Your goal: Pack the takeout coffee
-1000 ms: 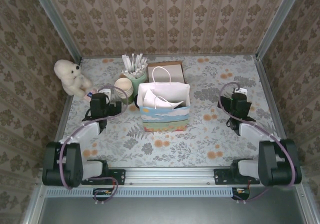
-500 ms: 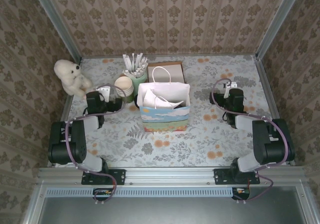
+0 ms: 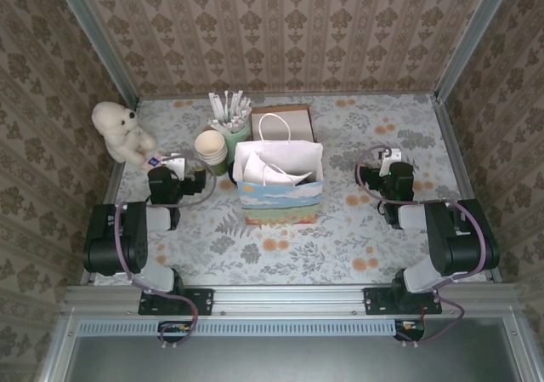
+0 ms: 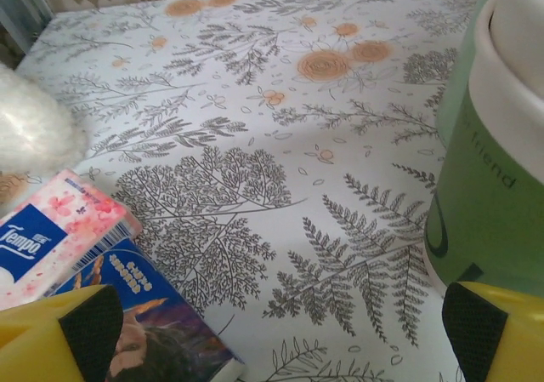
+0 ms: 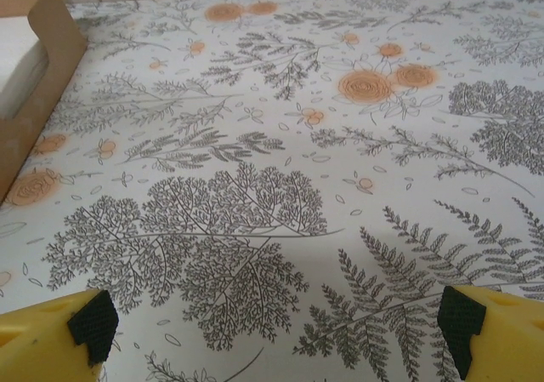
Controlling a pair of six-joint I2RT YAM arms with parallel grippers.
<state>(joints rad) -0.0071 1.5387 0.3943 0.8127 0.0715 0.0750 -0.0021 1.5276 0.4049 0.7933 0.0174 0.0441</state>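
The takeout coffee (image 3: 231, 173) is a small dark shape wedged between the cup stack and the bag, mostly hidden. The white paper bag (image 3: 279, 182) with a blue and green base stands open at the table's middle. My left gripper (image 3: 174, 172) sits low to the left of the cup stack, open, with bare tablecloth between its yellow fingers (image 4: 51, 335). In the left wrist view the left gripper (image 4: 280, 331) has a green cup wall (image 4: 501, 203) just inside its right finger. My right gripper (image 3: 393, 164) is right of the bag, and the right gripper (image 5: 276, 327) is open over bare cloth.
A stack of cream-rimmed cups (image 3: 211, 148) and a pale green holder of white sticks (image 3: 229, 122) stand left of the bag. A brown box (image 3: 285, 120) is behind the bag, with a teddy bear (image 3: 119, 131) at far left. A tissue pack (image 4: 51, 229) and a blue packet (image 4: 136, 314) lie by my left finger.
Both arms have moved only a little, their elbows still out at the outer sides. The right gripper has shifted a little left. Both stay open.
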